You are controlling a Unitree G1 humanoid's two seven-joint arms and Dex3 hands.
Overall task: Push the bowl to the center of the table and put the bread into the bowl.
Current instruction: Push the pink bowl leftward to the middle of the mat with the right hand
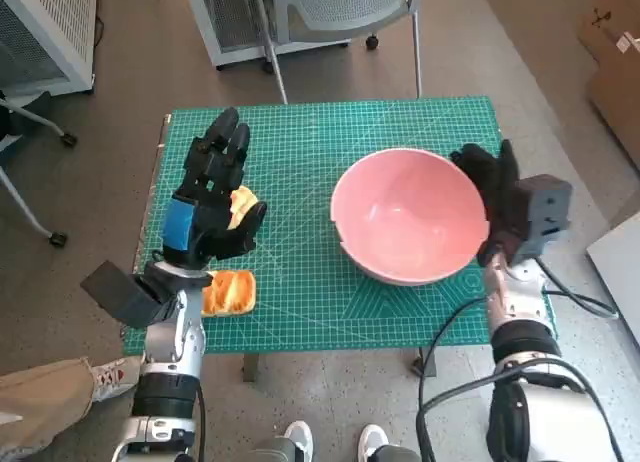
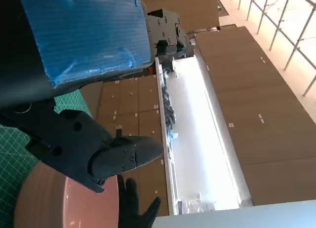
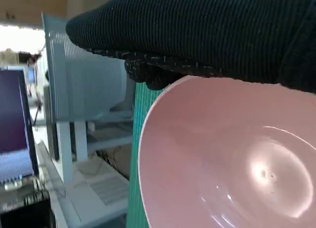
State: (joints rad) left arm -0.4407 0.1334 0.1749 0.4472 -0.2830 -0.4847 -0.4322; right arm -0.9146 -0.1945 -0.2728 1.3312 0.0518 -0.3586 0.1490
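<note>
A pink bowl [image 1: 410, 217] stands on the green mat [image 1: 300, 292], right of the table's middle. My right hand [image 1: 492, 190] in its black glove touches the bowl's right rim with fingers spread; in the right wrist view the glove [image 3: 197, 30] lies just over the bowl [image 3: 222, 164]. My left hand [image 1: 215, 197] hovers at the table's left side, fingers apart, holding nothing. One piece of bread [image 1: 243, 204] shows partly from under it. A second piece of bread [image 1: 230, 292] lies near the front left edge. The left wrist view shows the left hand [image 2: 84, 35], the bowl [image 2: 59, 203] and the glove [image 2: 133, 208].
A grey chair [image 1: 340, 12] stands behind the table, and a white rack [image 1: 40, 32] at the far left. Cardboard boxes [image 1: 615, 62] sit at the right. A person's leg [image 1: 40, 402] and shoes [image 1: 335, 442] are by the front edge. Cables [image 1: 450, 332] hang by my right arm.
</note>
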